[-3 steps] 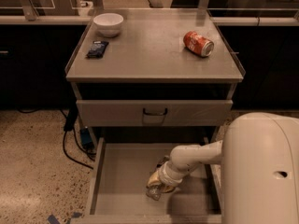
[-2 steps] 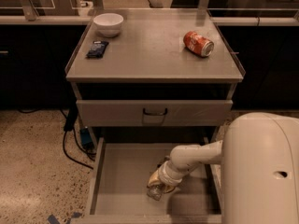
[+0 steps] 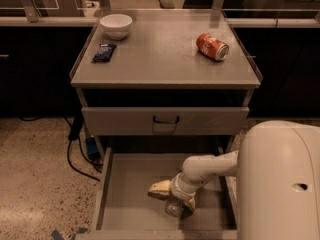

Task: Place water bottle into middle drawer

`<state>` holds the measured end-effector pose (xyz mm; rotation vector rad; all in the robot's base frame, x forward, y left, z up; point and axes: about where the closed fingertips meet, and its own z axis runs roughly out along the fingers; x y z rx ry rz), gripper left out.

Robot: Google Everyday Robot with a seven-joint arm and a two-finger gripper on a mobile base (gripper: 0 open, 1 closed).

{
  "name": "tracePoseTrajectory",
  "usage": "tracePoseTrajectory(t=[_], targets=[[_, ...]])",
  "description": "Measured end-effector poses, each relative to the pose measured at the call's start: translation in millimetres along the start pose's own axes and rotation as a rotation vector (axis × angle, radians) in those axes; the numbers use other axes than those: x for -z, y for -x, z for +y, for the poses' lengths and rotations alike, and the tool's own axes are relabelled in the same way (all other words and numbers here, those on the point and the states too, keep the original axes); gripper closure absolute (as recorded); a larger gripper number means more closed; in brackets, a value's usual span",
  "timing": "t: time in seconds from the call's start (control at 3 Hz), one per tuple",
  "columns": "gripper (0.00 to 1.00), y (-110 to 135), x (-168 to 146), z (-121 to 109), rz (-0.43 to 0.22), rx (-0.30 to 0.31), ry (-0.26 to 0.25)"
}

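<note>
Your pincer (image 3: 172,196) is open around the water bottle (image 3: 175,206) inside the middle drawer (image 3: 125,184), near its front edge.

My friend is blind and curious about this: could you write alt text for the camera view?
A white robot arm's gripper reaches into an open grey metal drawer tray, at a small clear plastic water bottle on its floor. On the grey cabinet top above sit a white bowl, a dark packet and a red soda can on its side.

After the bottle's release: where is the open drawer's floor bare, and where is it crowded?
Bare: the middle drawer floor's left half and its back strip. Crowded: right of center, where the gripper is open around the water bottle down inside, near the front.
</note>
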<state>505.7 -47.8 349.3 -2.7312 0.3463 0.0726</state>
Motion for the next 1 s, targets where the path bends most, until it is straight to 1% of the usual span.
tracePoseTrajectory(t=[0.33, 0.67, 1.0], targets=[[0.0, 0.0, 0.0, 0.0, 0.0, 0.0, 0.0], [0.0, -0.2, 13.9, -1.5, 0.018, -0.012, 0.021], [0.0, 5.1, 51.1, -1.2, 0.083, -0.033, 0.025]])
